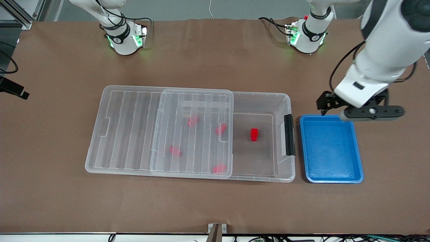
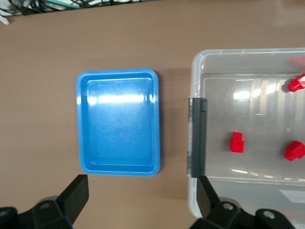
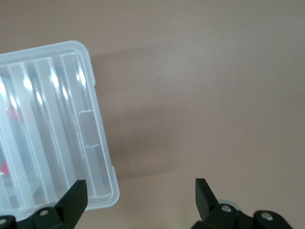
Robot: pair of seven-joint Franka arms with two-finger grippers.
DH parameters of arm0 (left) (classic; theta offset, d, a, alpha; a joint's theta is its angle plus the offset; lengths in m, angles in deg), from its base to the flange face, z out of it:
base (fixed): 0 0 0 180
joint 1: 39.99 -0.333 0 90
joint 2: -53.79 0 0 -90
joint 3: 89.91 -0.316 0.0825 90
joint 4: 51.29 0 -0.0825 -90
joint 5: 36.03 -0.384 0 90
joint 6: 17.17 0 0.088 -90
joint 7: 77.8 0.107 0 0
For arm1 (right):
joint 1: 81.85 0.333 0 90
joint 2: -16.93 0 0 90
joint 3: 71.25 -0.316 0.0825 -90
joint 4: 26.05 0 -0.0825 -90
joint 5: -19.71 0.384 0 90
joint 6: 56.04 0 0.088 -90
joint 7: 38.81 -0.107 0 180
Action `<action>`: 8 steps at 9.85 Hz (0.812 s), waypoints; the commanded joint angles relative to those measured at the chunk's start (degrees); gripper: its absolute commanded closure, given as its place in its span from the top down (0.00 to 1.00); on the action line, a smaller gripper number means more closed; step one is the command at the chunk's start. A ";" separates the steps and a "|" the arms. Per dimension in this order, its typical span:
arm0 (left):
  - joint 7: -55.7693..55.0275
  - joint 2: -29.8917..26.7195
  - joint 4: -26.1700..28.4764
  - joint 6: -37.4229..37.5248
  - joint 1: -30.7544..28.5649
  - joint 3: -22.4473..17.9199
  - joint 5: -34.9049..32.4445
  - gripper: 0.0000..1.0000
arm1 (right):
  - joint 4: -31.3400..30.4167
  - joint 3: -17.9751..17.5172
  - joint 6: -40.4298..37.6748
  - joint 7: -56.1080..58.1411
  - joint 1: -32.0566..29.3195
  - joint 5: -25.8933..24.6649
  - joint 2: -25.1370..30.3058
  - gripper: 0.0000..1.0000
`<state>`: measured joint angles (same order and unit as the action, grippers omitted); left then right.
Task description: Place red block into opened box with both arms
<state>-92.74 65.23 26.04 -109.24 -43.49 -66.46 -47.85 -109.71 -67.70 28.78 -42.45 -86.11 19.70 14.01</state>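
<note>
The clear box lies mid-table with its ribbed lid slid toward the right arm's end, so the end by the black clip is uncovered. One red block rests on the uncovered box floor. Several more red blocks show blurred under the lid. My left gripper hangs open and empty over the table by the blue tray's edge nearest the arm bases. In the right wrist view my right gripper is open and empty over bare table beside a lid corner.
A blue tray with nothing in it sits beside the box's clip end, toward the left arm's end of the table. Brown table surface surrounds the box and the tray. The arm bases stand along the table edge farthest from the front camera.
</note>
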 commanded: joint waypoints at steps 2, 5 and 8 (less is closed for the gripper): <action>6.67 -6.41 2.47 2.76 -2.50 -4.24 6.27 1.00 | 0.16 -0.13 -0.71 -1.11 0.57 -0.87 0.55 1.00; 12.91 -13.25 9.04 8.04 5.78 -17.62 9.16 1.00 | 0.16 -0.22 -0.71 -1.11 0.65 -0.87 0.55 1.00; 12.66 -16.53 13.02 9.27 5.08 -18.52 10.41 1.00 | 0.08 -0.39 -1.59 -1.28 0.83 -0.87 0.82 1.00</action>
<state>-80.71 50.04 35.30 -100.13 -38.48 -84.79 -38.37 -109.31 -67.84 27.95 -42.72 -85.58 19.68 14.07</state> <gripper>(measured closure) 0.000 0.000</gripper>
